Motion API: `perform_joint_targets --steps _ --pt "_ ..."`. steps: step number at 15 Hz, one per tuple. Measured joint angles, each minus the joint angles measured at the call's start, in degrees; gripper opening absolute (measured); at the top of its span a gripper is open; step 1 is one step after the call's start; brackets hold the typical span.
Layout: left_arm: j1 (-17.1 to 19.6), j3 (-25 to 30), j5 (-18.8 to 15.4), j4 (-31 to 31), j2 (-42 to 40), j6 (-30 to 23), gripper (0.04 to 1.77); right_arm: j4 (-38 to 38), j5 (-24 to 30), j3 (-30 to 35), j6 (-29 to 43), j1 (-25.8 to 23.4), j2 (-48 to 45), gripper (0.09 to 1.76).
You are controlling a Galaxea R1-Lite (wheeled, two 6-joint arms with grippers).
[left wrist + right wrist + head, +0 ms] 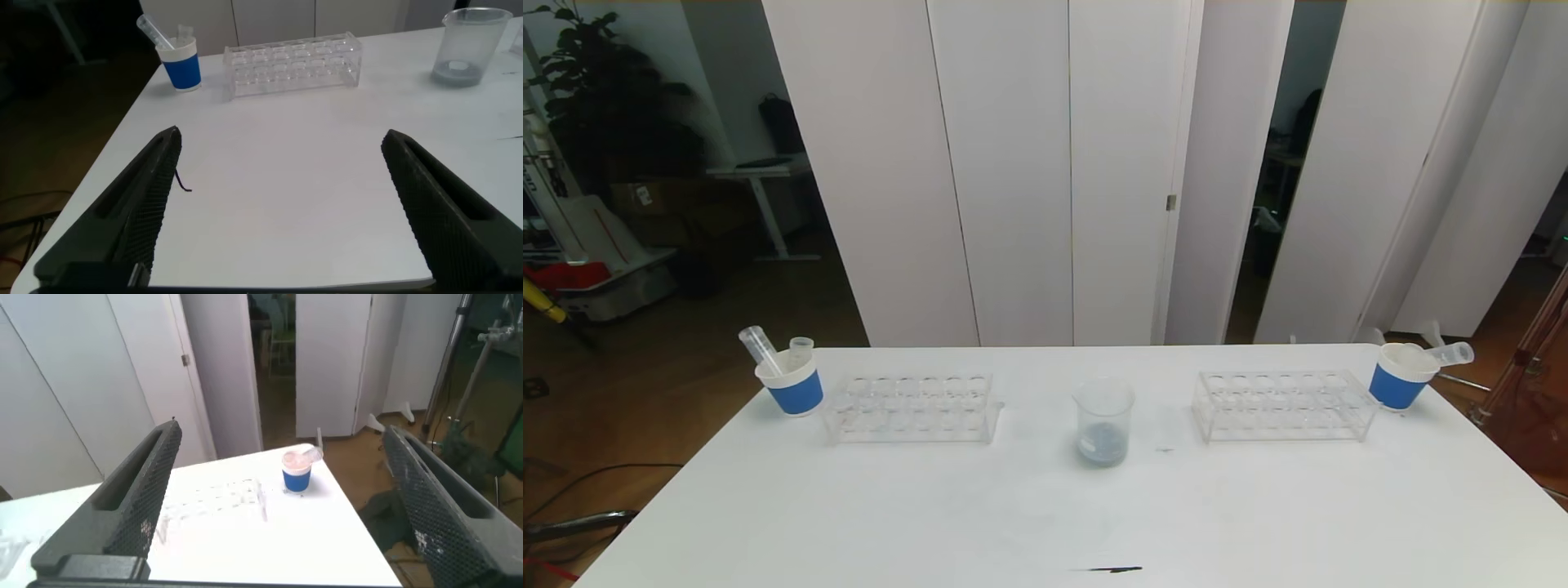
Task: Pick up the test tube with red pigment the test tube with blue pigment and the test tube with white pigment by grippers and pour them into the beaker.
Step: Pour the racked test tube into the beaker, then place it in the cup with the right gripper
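Note:
The beaker (1103,425) stands at the table's middle with a grey-blue pool at its bottom, and it also shows in the left wrist view (470,49). Two clear tubes (758,345) lean in the left blue-banded cup (791,384). One clear tube (1454,354) lies across the right cup (1401,380). None of them shows red, blue or white pigment. My left gripper (282,136) hangs open over the near left table, holding nothing. My right gripper (281,431) is open and empty, facing the right cup (297,474). Neither gripper shows in the head view.
Two empty clear racks flank the beaker, one on the left (911,408) and one on the right (1282,404). A small black mark (1115,569) lies near the front edge. White panels stand behind the table. The floor drops away past the right edge.

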Motion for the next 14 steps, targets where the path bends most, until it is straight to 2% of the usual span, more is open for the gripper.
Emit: perform_joint_targets --steps 4,9,12,14 --pt "0.0 0.0 0.0 0.0 0.0 0.0 1.75 7.7 0.2 15.7 -2.0 2.5 -15.8 1.75" --pt "0.0 0.0 0.0 0.0 0.0 0.0 1.75 6.9 1.3 36.6 -2.0 3.4 -29.8 1.75" --pt "0.0 0.0 0.0 0.0 0.0 0.0 1.75 5.8 6.0 44.1 -2.1 3.0 -37.5 1.75" --pt "0.0 0.0 0.0 0.0 0.0 0.0 1.75 5.4 6.2 47.1 -2.1 2.8 -41.0 1.75"
